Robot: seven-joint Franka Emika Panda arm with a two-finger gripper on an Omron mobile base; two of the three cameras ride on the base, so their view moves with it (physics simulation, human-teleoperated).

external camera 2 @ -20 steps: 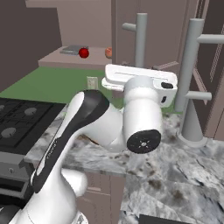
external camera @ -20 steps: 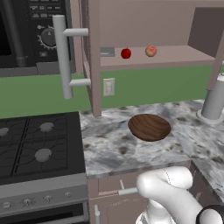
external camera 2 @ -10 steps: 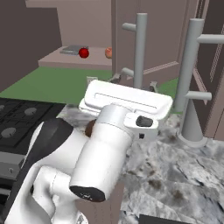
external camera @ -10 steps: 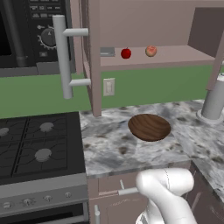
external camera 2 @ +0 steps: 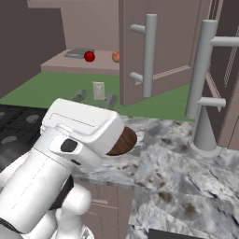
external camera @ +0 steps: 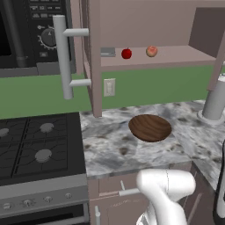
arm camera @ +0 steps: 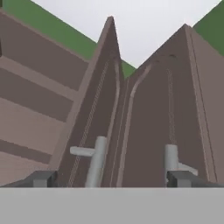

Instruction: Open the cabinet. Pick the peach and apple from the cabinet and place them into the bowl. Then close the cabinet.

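Observation:
The cabinet (external camera: 176,59) stands open, both doors swung out with their long grey bar handles (external camera: 68,61). On its shelf sit the red apple (external camera: 126,53) and, to its right, the pale peach (external camera: 151,51). Below them on the counter rests the dark wooden bowl (external camera: 150,127), with nothing in it. In the right base view the apple (external camera 2: 89,56) shows in full, the peach (external camera 2: 115,56) is half behind a door (external camera 2: 172,42), and my arm covers most of the bowl (external camera 2: 125,140). My gripper (external camera 2: 95,97) points up and away, open, holding nothing. The hand view looks up at the door handles (arm camera: 98,157) between my open gripper (arm camera: 113,179).
A gas stove (external camera: 35,145) is left of the counter with a microwave (external camera: 26,35) above it. A grey cylinder (external camera: 215,101) stands at the counter's right. A wall outlet (external camera: 109,87) is under the shelf. The right door juts out over the counter.
My arm has swung down and to the left in the right base view, with the hand now low in front of the bowl. The fruits and the bowl have not moved.

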